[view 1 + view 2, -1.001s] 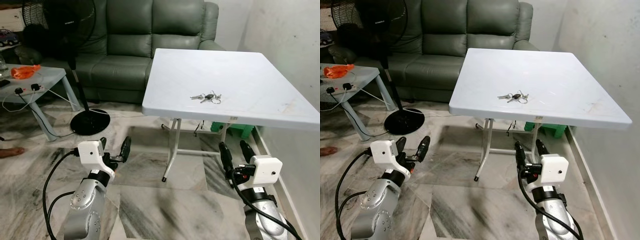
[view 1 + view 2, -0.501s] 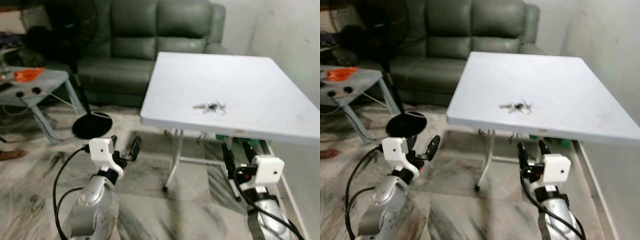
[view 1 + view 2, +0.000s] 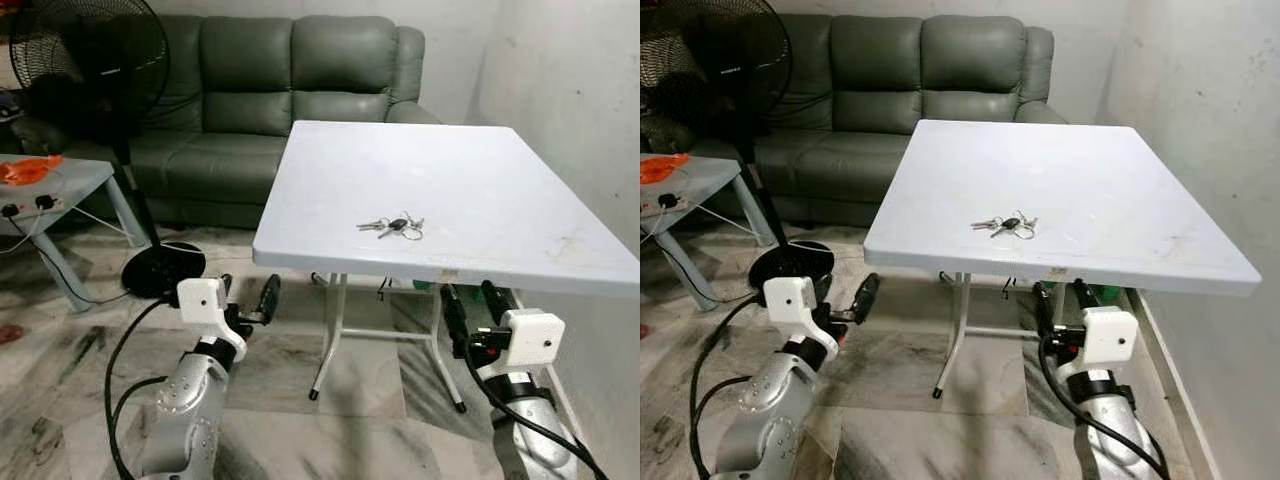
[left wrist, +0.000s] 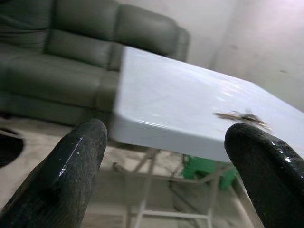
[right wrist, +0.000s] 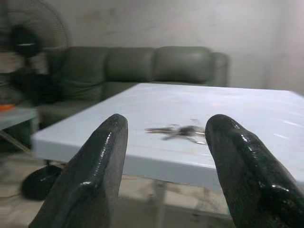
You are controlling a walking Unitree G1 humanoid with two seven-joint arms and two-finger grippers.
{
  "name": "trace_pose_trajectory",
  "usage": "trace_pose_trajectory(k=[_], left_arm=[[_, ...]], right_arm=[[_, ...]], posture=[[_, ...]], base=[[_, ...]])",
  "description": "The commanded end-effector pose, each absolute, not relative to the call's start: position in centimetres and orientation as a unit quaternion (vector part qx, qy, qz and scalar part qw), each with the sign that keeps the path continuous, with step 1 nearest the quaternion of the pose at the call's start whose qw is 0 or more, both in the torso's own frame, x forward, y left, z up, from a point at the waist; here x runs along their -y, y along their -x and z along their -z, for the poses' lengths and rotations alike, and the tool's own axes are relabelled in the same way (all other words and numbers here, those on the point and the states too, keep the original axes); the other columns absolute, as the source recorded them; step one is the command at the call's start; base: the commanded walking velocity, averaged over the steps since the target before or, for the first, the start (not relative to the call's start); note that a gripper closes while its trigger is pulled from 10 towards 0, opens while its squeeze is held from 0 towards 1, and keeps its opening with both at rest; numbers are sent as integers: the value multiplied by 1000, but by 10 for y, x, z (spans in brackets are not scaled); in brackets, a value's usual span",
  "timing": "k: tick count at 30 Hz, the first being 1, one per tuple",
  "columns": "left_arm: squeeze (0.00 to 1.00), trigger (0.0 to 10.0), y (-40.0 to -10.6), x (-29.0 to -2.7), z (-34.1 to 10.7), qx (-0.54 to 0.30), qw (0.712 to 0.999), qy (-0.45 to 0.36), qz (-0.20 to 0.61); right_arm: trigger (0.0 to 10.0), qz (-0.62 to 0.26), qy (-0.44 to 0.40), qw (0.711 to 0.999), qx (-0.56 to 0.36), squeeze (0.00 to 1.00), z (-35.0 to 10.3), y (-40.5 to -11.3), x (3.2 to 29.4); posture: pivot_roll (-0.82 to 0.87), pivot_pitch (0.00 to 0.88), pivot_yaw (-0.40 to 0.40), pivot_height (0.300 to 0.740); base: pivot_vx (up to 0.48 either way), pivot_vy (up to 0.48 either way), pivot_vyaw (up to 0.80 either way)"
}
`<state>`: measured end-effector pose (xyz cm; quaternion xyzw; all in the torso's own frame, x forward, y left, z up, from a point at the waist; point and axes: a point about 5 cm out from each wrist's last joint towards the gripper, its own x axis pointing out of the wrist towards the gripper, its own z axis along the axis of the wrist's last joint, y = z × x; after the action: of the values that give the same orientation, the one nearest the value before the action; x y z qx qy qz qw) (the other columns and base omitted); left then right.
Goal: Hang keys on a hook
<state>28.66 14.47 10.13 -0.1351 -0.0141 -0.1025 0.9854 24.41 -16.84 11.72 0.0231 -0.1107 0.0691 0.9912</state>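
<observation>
A bunch of keys (image 3: 392, 227) lies near the front of the white folding table (image 3: 500, 170), a little left of its middle. Both arms are held in front of the table. My left gripper (image 3: 248, 300) is open in front of the table's front left corner, a little higher than its top. My right gripper (image 3: 470, 303) is open in front of the table's front edge and higher than its top, right of the keys. In the right wrist view the keys (image 5: 176, 131) lie on the tabletop straight between the fingers. In the left wrist view the keys (image 4: 241, 117) sit far over toward one finger.
A green sofa (image 3: 270, 100) stands behind the table. A black standing fan (image 3: 95, 60) and a low grey side table (image 3: 60, 185) with an orange thing are at the left. A bare wall (image 3: 580, 100) runs along the right. Marble floor lies in front.
The camera has come closer to the table and the blur has gone. Both grippers now sit nearer the table's front edge, still open.
</observation>
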Motion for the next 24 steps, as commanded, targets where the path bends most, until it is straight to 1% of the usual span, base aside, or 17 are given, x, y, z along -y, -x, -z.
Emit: trace_pose_trajectory(k=[1,24], left_arm=[[0,10000,-288,-144,-104,16,985,135,105],[0,10000,-287,-141,-105,16,985,135,105]], right_arm=[[10000,-68,-23,991,116,0,-121,-245,170],[10000,-77,-23,990,114,0,-121,-246,168]], posture=[[-26,0,-12,740],[-21,0,-22,740]], base=[[285,0,0],[290,0,0]])
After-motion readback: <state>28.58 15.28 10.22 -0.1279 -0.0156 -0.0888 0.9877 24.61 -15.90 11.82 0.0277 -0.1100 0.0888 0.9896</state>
